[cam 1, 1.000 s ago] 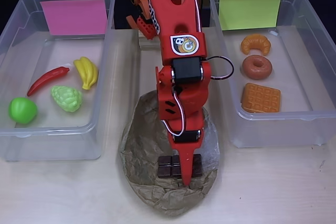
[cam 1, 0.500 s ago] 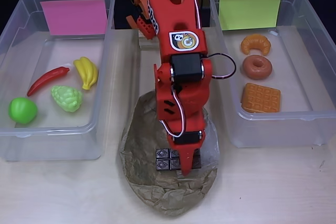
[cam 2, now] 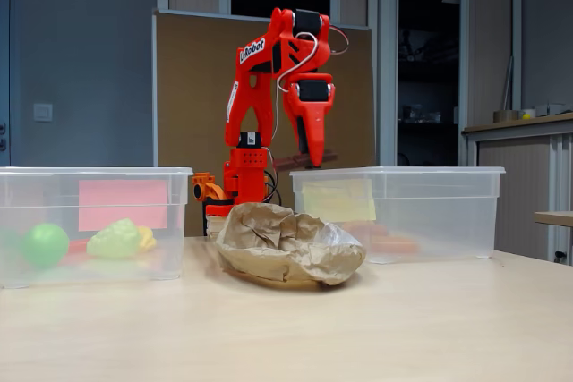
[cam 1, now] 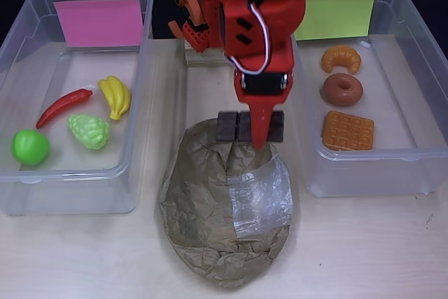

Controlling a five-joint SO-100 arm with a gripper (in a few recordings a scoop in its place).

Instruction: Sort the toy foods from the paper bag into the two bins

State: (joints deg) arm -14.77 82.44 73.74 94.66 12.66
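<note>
My red gripper (cam 1: 256, 131) is shut on the dark chocolate bar (cam 1: 229, 126) and holds it in the air above the far end of the crumpled paper bag (cam 1: 203, 222). In the fixed view the gripper (cam 2: 313, 160) and the chocolate bar (cam 2: 295, 161) hang about level with the bin rims, well above the paper bag (cam 2: 286, 243). The left bin (cam 1: 133, 173) with the pink sheet holds a red chili (cam 1: 63, 106), yellow bananas (cam 1: 116, 96), pale green grapes (cam 1: 89, 131) and a green apple (cam 1: 30, 147). The right bin (cam 1: 364, 173) with the yellow-green sheet holds a croissant (cam 1: 341, 59), a brown donut (cam 1: 342, 89) and a waffle (cam 1: 348, 131).
The arm's base (cam 1: 192, 29) stands between the two bins at the back of the table. A shiny tape patch (cam 1: 260, 197) covers the bag's right side. Bare tabletop (cam 1: 364, 250) runs along the front edge.
The gripper has lifted the chocolate bar off the bag and drawn it back toward the arm's base. The bag now lies uncovered, its tape patch showing.
</note>
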